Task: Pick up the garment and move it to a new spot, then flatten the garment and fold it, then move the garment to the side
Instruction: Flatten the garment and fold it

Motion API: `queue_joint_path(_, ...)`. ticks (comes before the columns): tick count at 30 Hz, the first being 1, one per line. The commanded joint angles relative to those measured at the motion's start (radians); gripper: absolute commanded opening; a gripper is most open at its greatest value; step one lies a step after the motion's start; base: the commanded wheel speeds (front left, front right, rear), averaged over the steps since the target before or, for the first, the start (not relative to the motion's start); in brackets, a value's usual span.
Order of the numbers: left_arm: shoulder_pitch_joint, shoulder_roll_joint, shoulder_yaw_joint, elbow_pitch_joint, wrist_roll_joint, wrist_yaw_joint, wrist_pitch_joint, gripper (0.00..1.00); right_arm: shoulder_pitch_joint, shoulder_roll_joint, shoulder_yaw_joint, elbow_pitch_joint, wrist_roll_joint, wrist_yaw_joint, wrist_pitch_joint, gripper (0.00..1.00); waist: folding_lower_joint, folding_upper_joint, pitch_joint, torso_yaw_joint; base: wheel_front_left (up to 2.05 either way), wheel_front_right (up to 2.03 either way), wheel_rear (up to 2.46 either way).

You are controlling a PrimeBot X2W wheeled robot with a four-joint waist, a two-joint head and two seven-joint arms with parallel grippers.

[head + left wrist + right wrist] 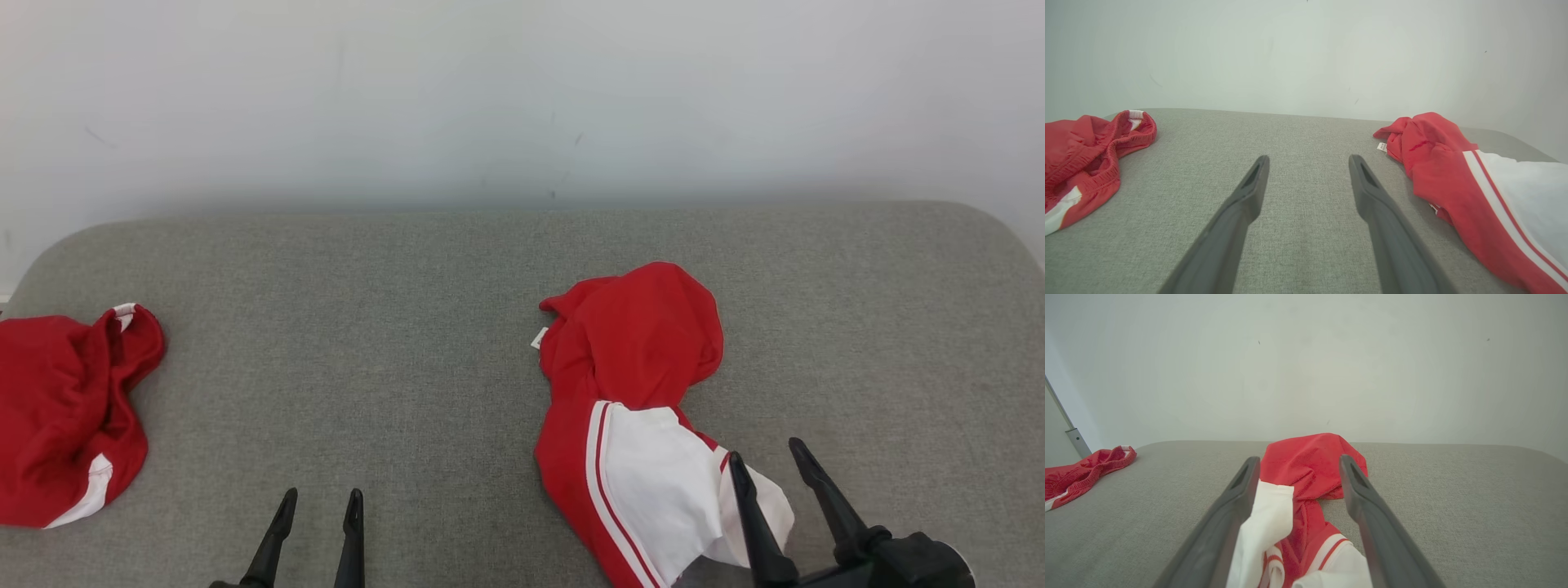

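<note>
The garment (629,359), a red jersey with white panels and red-and-white striped trim, lies crumpled on the grey padded surface (408,327) right of centre. It also shows at the right of the left wrist view (1437,163). My right gripper (764,451) is open over its near white end. In the right wrist view the garment (1306,477) lies bunched between the spread fingers of the right gripper (1298,460), with a white fold showing beside the left finger (1241,490). My left gripper (322,494) is open above bare surface to the left of the garment, with nothing between its fingers (1309,159).
A second red piece of clothing with white trim (57,408) lies crumpled at the far left edge, also seen in the wrist views (1081,155) (1081,473). A pale wall (522,98) rises right behind the surface. The surface's corners are rounded.
</note>
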Motion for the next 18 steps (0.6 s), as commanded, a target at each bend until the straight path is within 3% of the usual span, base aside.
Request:
queue_joint_path(1,0.002,-0.001,0.000,0.000,-0.003,-0.003,-0.003,1.00,0.013,-0.013,-0.012,0.002,0.001,-0.002,-0.001,1.00,0.0001,0.0000,-0.004,-0.001,0.00,0.00,0.00)
queue_joint_path(9,0.009,-0.001,0.000,0.001,0.013,-0.004,-0.003,1.00,-0.097,-0.077,-0.064,0.191,-0.006,-0.002,0.024,1.00,0.0001,0.0000,-0.007,0.011,0.00,0.00,0.00)
queue_joint_path(18,-0.001,-0.001,0.000,0.006,0.004,-0.005,-0.003,1.00,-0.240,-0.126,0.006,0.464,0.004,-0.002,0.132,1.00,0.0001,0.0000,0.005,0.057,0.00,0.00,0.00)
